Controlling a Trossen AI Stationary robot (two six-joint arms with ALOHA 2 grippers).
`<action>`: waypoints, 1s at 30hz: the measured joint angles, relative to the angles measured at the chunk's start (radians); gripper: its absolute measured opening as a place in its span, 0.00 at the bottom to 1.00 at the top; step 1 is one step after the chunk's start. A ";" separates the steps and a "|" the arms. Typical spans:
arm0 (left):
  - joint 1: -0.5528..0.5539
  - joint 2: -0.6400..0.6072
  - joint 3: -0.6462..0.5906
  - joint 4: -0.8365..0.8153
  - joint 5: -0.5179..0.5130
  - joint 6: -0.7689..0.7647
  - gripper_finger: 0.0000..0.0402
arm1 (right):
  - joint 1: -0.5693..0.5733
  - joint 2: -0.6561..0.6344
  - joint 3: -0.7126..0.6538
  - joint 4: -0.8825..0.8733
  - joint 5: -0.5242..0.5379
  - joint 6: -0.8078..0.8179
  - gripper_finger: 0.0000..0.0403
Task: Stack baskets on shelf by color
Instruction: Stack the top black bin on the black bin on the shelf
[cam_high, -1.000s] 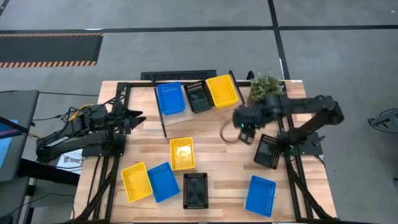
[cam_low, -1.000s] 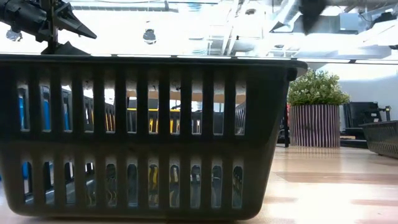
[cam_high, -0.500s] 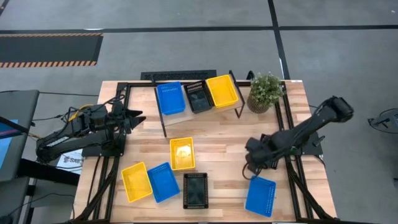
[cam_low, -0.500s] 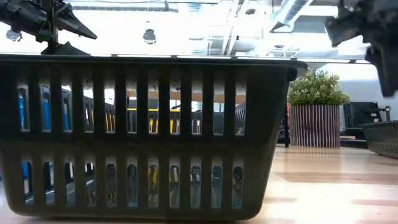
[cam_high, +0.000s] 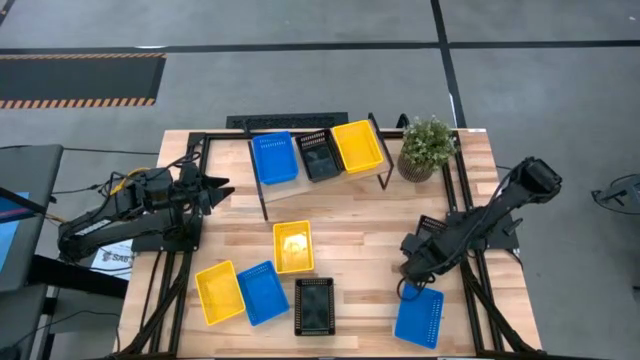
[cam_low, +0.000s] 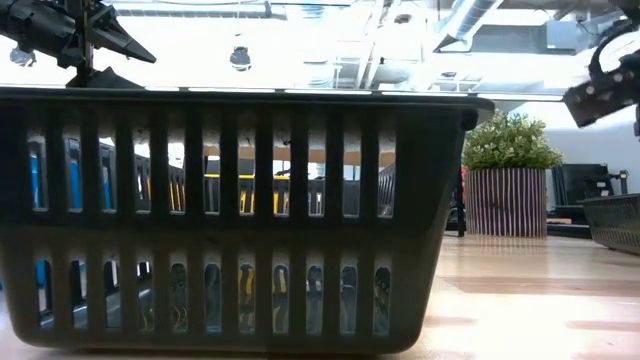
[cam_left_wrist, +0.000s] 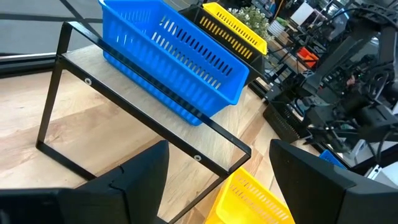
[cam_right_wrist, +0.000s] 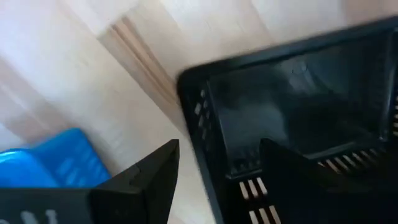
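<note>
My right end effector (cam_high: 412, 268) is down low on the right side of the table (cam_high: 350, 235), right over a black basket (cam_right_wrist: 298, 118) — the wrist view shows my two fingers (cam_right_wrist: 149, 180) spread apart on either side of that basket's near rim, one finger outside the wall and one inside, not clamped on it as far as I can see. From above, my arm covers most of this basket, so only its far corner peeks out. Just beside it toward the front edge sits a blue basket (cam_high: 419, 315). My left end effector (cam_high: 222, 187) hangs at the left side of the table, fingers open and holding nothing, pointed toward the shelf (cam_left_wrist: 149, 118). On the shelf there are three baskets in a row — a blue one (cam_high: 274, 158), a black one (cam_high: 321, 154) and a yellow one (cam_high: 358, 146), each sitting alone. Loose on the table: a yellow basket (cam_high: 293, 246) near the middle, then another yellow (cam_high: 219, 293), a blue (cam_high: 262, 292) and a black (cam_high: 314, 305) along the front. A potted plant (cam_high: 427, 146) stands just beside the shelf's right end.
</note>
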 joint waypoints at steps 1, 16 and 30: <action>0.000 0.000 0.000 0.000 0.000 0.000 0.66 | 0.003 0.000 -0.013 0.012 -0.008 0.007 0.60; 0.000 0.000 0.000 0.001 -0.013 -0.001 0.66 | -0.001 0.001 0.010 0.061 -0.019 -0.048 0.04; 0.000 0.000 0.000 0.001 -0.019 -0.018 0.66 | -0.190 -0.011 0.594 -0.104 0.133 -0.581 0.02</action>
